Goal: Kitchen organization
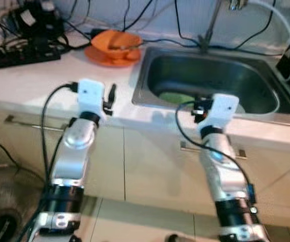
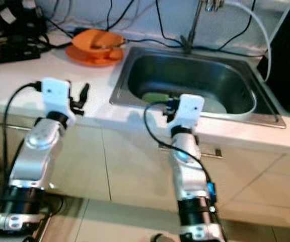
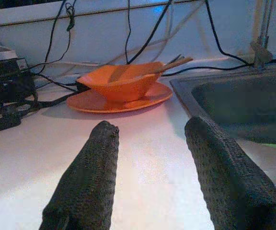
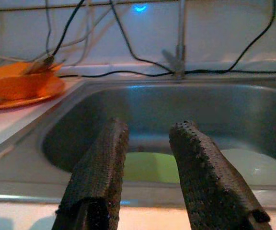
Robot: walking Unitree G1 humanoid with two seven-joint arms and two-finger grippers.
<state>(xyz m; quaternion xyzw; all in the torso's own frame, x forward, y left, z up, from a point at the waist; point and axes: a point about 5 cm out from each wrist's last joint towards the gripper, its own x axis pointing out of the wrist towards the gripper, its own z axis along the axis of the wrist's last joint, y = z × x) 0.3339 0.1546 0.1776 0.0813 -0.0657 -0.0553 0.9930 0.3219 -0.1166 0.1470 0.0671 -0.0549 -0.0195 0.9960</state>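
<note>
A white bench (image 1: 44, 75) carries a steel sink (image 1: 266, 113) with a green plate (image 4: 150, 166) and a white one (image 4: 253, 167) inside. An orange bowl (image 3: 119, 82) sits on an orange plate (image 3: 92, 102) beside the sink. Left claw (image 3: 150, 139) is spread over the bench; right claw (image 4: 147, 139) is spread at the sink's front edge.

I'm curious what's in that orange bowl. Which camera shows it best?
The left wrist view: the orange bowl sits large on its orange plate, wooden sticks inside. Both eye views show it small; the right wrist view catches its edge.
</note>
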